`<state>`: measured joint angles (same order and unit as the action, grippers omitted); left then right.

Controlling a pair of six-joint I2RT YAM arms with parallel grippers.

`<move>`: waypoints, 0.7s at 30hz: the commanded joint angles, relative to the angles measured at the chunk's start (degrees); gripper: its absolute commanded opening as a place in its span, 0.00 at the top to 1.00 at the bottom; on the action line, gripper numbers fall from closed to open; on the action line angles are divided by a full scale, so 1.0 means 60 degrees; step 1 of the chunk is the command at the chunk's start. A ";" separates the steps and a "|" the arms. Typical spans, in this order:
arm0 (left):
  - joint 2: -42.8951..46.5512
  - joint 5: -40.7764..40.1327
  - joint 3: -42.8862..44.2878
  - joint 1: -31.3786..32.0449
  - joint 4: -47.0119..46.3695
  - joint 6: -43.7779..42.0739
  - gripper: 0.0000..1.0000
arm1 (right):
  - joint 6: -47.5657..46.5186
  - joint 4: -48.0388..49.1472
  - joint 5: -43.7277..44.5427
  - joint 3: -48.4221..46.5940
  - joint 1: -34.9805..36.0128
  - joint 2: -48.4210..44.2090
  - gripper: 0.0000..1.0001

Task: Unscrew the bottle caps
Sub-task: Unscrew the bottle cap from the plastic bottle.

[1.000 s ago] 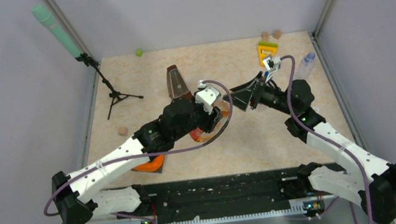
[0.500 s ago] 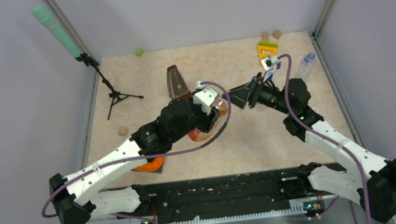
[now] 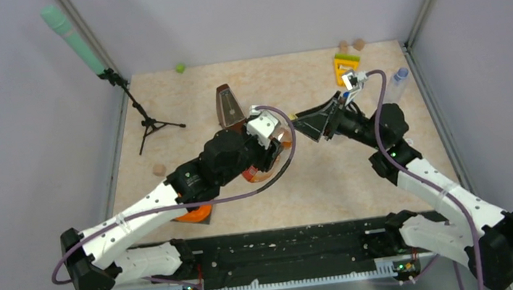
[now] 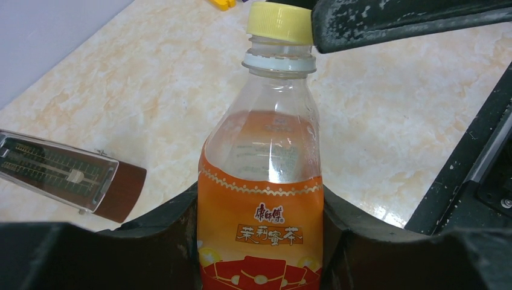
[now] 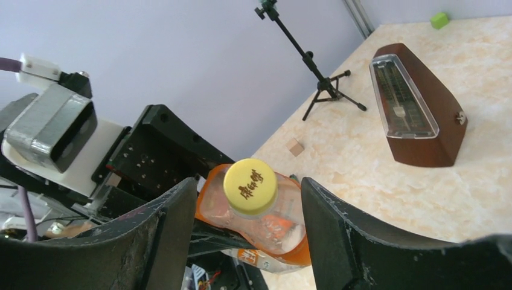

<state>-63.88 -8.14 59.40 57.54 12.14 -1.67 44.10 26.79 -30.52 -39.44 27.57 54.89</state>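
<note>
My left gripper [image 4: 259, 241] is shut on the squat orange-labelled bottle [image 4: 261, 199] and holds it off the table, tilted toward the right arm. The yellow cap [image 4: 279, 22] sits on the bottle's neck. In the right wrist view my right gripper [image 5: 247, 202] is open, with a finger [image 5: 163, 241] on each side of the yellow cap [image 5: 250, 186], apart from it. From above, the two grippers meet at mid-table: left [image 3: 269, 149], right [image 3: 306, 123]. A slim clear bottle [image 3: 397, 85] with a blue cap [image 3: 403, 72] lies at the right edge. The third bottle and the white cap are out of view.
A brown metronome [image 3: 230, 108] stands just behind the left gripper. A microphone stand [image 3: 141, 114] is at the left wall. A green block [image 3: 179, 68], tan discs [image 3: 352, 45] and a yellow toy [image 3: 345, 67] lie along the back. An orange object [image 3: 192, 214] lies under the left arm.
The right gripper has hardly moved, still open around the cap. The left arm has kept the bottle almost in place, still gripping it.
</note>
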 commanded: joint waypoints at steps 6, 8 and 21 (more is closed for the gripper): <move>0.0027 0.0360 0.0018 0.0030 -0.0528 0.0103 1.00 | 0.0692 0.1329 -0.0495 -0.0356 -0.0032 0.0547 0.43; 0.0022 0.0354 0.0029 0.0033 -0.0493 0.0110 1.00 | 0.0682 0.1320 -0.0542 -0.0383 -0.0040 0.0609 0.54; 0.0539 0.7750 0.0310 -0.2340 0.0258 0.0184 1.00 | 0.0493 0.3870 -0.4170 -0.0225 -0.0578 0.0040 1.00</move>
<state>-62.48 10.59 58.52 50.68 11.60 -1.45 45.52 33.85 -41.36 -39.42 25.56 57.43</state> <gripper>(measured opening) 0.534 0.316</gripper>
